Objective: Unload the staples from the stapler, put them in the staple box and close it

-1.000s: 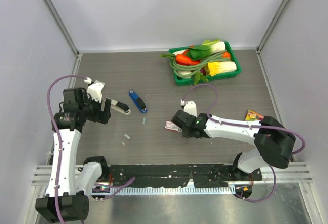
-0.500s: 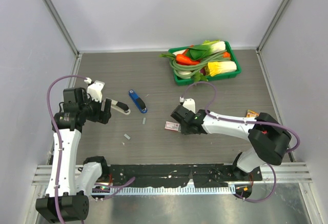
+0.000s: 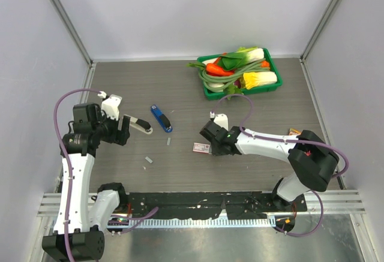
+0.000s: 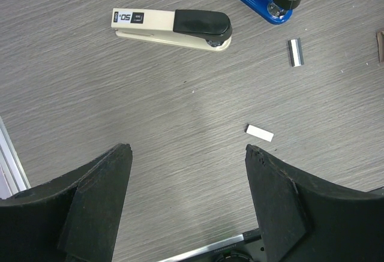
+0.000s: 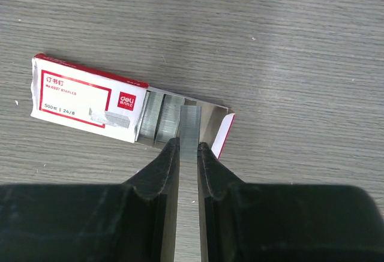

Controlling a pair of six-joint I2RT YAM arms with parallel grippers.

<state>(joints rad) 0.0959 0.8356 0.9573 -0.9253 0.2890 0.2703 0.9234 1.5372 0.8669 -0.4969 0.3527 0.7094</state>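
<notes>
Silvery staples [image 5: 189, 131]; box [image 5: 90, 100] likely reads deli

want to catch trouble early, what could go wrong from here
1. The right fingers pinch only one end of the thin staple strip; it could slip out or snap apart.
2. The strip sits over the open end of the small box, so it might catch the flap or the staples inside and drag the box.
3. A loose strip and a small white piece lie on the table ahead of the open left fingers, which could scatter them.
</notes>
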